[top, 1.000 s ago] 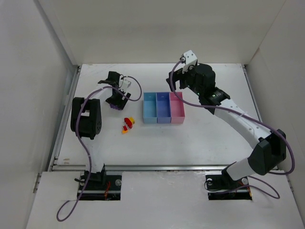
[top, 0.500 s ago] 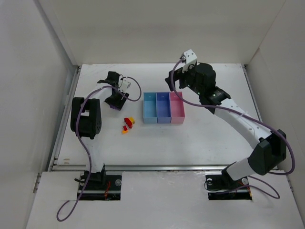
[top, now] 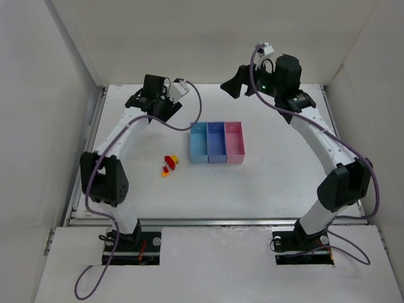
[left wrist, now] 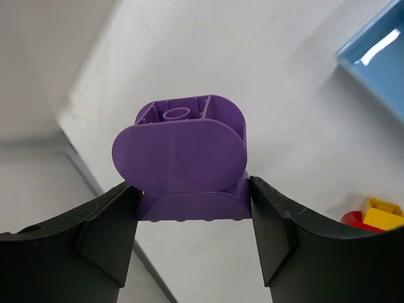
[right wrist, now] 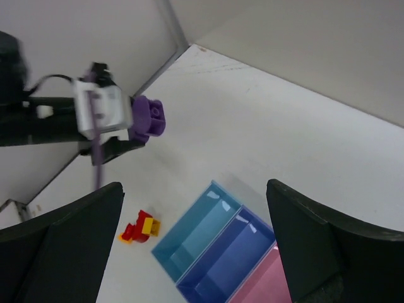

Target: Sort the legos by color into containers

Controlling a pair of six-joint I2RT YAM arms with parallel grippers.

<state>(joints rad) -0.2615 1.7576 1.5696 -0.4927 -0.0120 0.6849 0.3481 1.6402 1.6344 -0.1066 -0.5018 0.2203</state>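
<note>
Legos: the purple brick [left wrist: 183,158] is pinched between the fingers of the left gripper [left wrist: 189,189], held above the table [top: 265,183] at eleven o'clock from the three joined bins [top: 216,142]. At eight o'clock from the bins, red and yellow bricks [top: 169,164] lie clustered on the table. The right gripper [right wrist: 194,186] hovers at one o'clock, fingers spread wide and empty.

No legible lettering, number, brand or sign in any view; the purple plastic brick [left wrist: 180,158] and the joined rectangular plastic bins [top: 216,161] show plain surfaces only.
</note>
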